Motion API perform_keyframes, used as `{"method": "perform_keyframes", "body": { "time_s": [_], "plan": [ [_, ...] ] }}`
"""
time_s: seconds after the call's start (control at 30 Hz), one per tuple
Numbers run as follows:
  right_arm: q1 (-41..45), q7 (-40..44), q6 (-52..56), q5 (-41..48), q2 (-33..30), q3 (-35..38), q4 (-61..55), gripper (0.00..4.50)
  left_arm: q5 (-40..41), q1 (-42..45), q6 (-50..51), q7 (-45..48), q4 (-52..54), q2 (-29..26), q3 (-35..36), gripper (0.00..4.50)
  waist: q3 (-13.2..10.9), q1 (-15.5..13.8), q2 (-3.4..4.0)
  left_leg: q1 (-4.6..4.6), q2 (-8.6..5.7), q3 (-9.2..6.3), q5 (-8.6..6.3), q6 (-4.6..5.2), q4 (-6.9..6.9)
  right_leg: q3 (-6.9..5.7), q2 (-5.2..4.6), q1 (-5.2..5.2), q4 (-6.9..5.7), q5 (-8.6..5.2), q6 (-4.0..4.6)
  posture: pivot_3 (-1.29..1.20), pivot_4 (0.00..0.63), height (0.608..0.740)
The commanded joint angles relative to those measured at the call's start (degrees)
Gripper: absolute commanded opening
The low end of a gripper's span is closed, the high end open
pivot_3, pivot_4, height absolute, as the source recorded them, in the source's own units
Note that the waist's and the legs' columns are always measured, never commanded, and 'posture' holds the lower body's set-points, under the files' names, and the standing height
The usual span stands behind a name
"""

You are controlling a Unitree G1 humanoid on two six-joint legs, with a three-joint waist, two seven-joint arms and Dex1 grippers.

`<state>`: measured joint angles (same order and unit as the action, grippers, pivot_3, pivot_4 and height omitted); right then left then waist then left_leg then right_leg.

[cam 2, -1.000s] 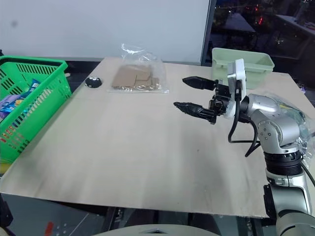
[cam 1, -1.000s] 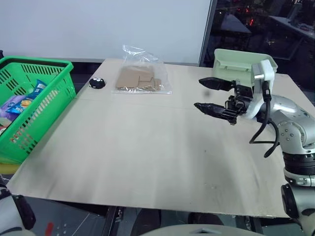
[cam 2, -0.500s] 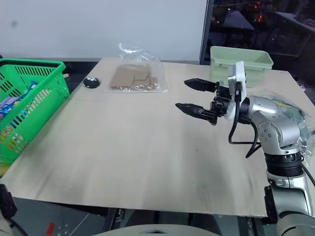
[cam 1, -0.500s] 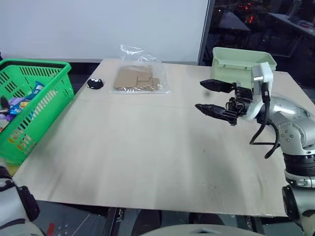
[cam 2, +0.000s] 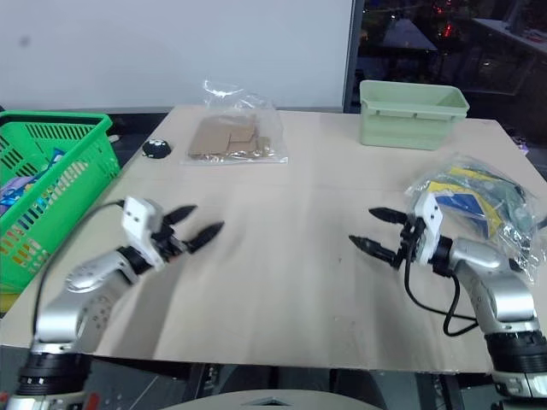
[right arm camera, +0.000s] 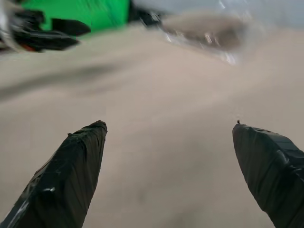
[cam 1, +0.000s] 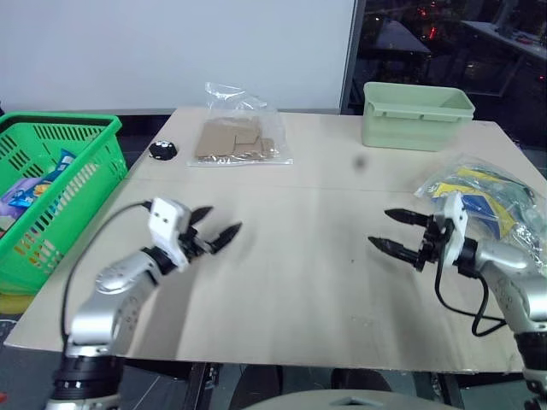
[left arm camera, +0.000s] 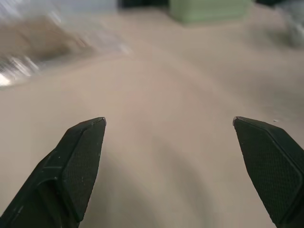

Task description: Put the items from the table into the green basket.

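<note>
The green basket (cam 1: 81,175) stands at the table's left edge with several packets (cam 1: 38,181) inside. On the table (cam 1: 291,282), a clear bag of brown packs (cam 1: 237,139) lies at the far middle. A clear crinkly bag of yellow and blue packs (cam 1: 480,192) lies at the right edge. My left gripper (cam 1: 220,221) hovers open and empty over the near left of the table. Just left of the crinkly bag, my right gripper (cam 1: 380,227) is open, with nothing between its fingers. The wrist views show bare tabletop between each pair of fingertips (left arm camera: 85,142) (right arm camera: 83,147).
A pale mint solid-walled bin (cam 1: 416,112) stands at the far right corner. A small black round object (cam 1: 161,150) lies at the far left, beside the bag of brown packs. The table's middle lies between my two grippers.
My left arm has swung in from the basket side to over the near left of the table. My right gripper has dropped lower and to the right, uncovering the crinkly bag.
</note>
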<state>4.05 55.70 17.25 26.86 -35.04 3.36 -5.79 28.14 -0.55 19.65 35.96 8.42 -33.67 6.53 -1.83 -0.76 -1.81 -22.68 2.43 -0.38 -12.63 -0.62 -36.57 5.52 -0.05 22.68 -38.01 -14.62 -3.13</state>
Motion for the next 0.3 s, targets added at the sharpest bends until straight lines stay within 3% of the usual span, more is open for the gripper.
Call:
{"method": "perform_keyframes", "body": {
  "time_s": [0.03,0.3],
  "plan": [
    [-3.2,-1.5,-6.7,-3.9,1.0,0.7,1.1,4.5,-3.2,-0.1,-1.0,-0.8,0.6,1.9,-2.2,4.44,0.0,0.3,0.04,0.0,0.0,-0.04,0.0,0.0,-0.05,0.02,0.04,0.0,0.0,-0.08,-0.04,0.0,0.0,0.74],
    [-7.1,-3.5,-12.3,-5.9,2.7,2.2,3.6,4.5,-7.0,-1.0,-2.5,1.3,-1.7,3.5,-4.4,4.44,0.1,3.1,0.38,0.03,-0.04,0.11,0.0,-0.01,-0.29,0.23,0.03,-0.08,0.01,-0.18,-0.06,-0.02,0.0,0.74]
  ]
}}
